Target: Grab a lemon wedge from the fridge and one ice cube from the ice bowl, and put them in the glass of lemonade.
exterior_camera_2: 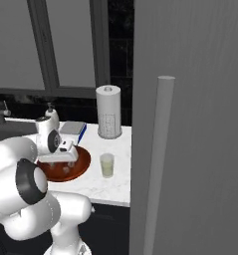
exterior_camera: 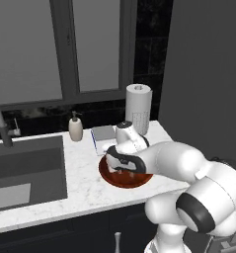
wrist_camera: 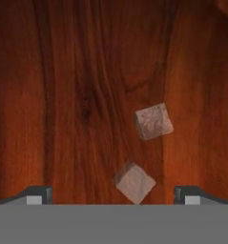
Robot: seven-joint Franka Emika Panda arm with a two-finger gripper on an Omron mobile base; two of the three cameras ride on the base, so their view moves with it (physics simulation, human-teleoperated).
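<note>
Gripper [exterior_camera: 123, 168] hangs low over the bowl [exterior_camera: 109, 179] in the left base view, its tips hidden behind the hand, so the spread cannot be read from this side. That bowl sits on the white tabletop [exterior_camera: 85, 190] right of the sink [exterior_camera: 25, 173], with the towel roll [exterior_camera: 138, 108] and soap bottle [exterior_camera: 76, 127] behind it, and the fridge [exterior_camera: 208, 79] shut at the far right

From the right base view the gripper [exterior_camera_2: 65, 167] hovers over the bowl [exterior_camera_2: 78, 167], and a pale cube [exterior_camera_2: 66, 170] shows under the hand. Just right of the bowl and apart from it stands the glass [exterior_camera_2: 107, 165], pale liquid inside. Fridge door and bar handle [exterior_camera_2: 158, 159] fill the near right; no lemon wedge is on show, presumably still inside

Looking down the hand view, the fingertips [wrist_camera: 36, 194] stand wide at the two lower corners, a cube between them, below on the wood. Two cubes lie on the bowl floor [wrist_camera: 63, 95]: the near cube [wrist_camera: 134, 183] roughly midway between the tips, a little right of centre, and the far cube [wrist_camera: 154, 121] beyond it, apart

To take one cube cleanly, I would shift slightly right so the near cube sits centred, drop straight until the tips flank its sides, then close gently. It lies corner-on, so the tips may meet edges and squirt it away; a small wrist roll to meet flat faces would help. Stay short of the far cube
</note>
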